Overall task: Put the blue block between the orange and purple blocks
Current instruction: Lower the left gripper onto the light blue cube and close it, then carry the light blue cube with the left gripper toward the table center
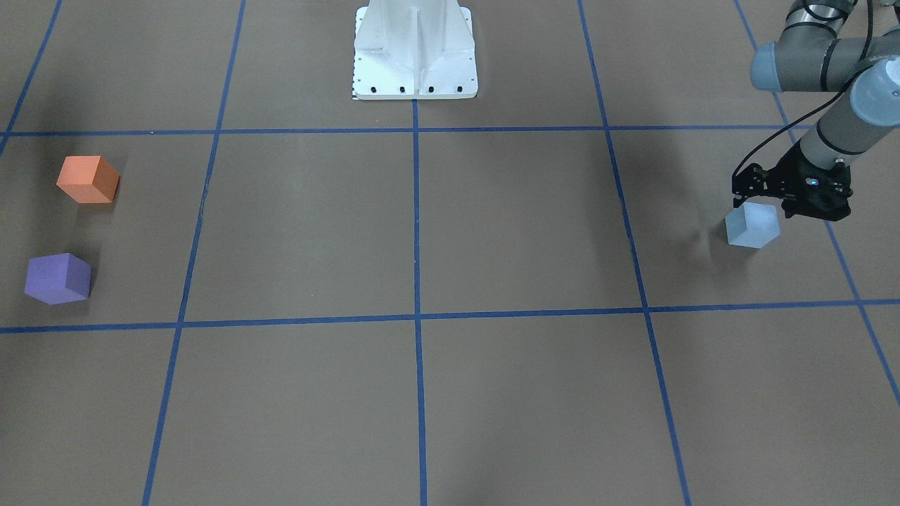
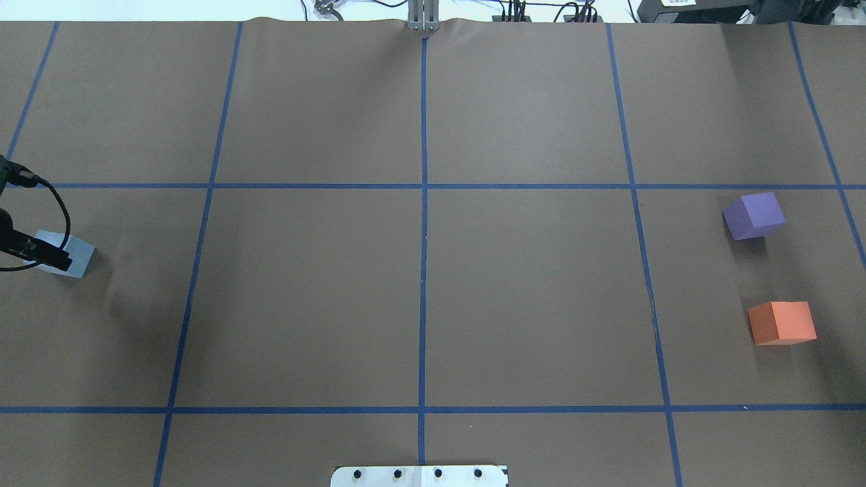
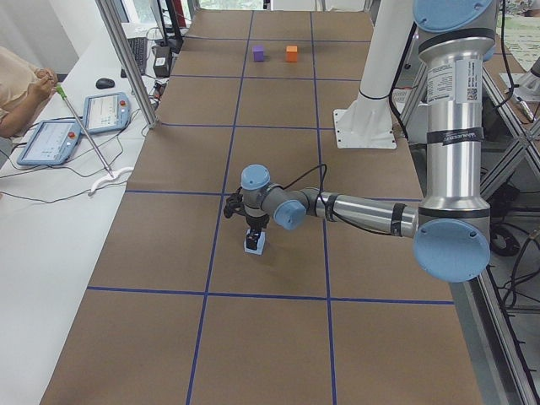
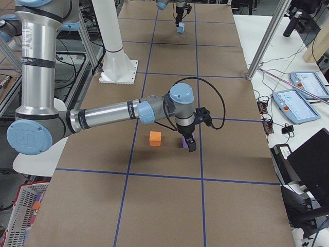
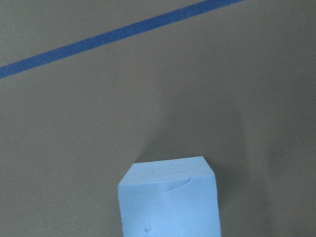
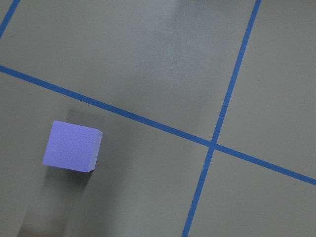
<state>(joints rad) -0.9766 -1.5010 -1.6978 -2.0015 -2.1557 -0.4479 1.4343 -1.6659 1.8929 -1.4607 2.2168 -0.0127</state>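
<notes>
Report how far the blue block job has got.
Done: nothing placed. The orange block and purple block sit apart at the robot's right end, nothing between them. In hand: the left gripper is down at the blue block, on the table at the opposite end; it is open, not gripping yet. Left: lift, carry across, set it between the two.

Surface point(image 2: 528, 304): brown paper cover, matt, faint wrinkles. Grid lines point(image 2: 423, 270): blue tape, slight sheen. Blue block point(image 5: 168, 202): pale foam look, matt, smooth, one fine crease. Purple block point(image 6: 71, 146): matt, finely pitted grain. Orange block point(image 1: 88, 179): matt, no glare. Left arm point(image 3: 371, 211): silvery metal tubes, satin finish. Joint caps point(image 3: 451, 253): blue plastic, semi-gloss. Base mount point(image 1: 415, 49): white, painted-metal look, glossy.
</notes>
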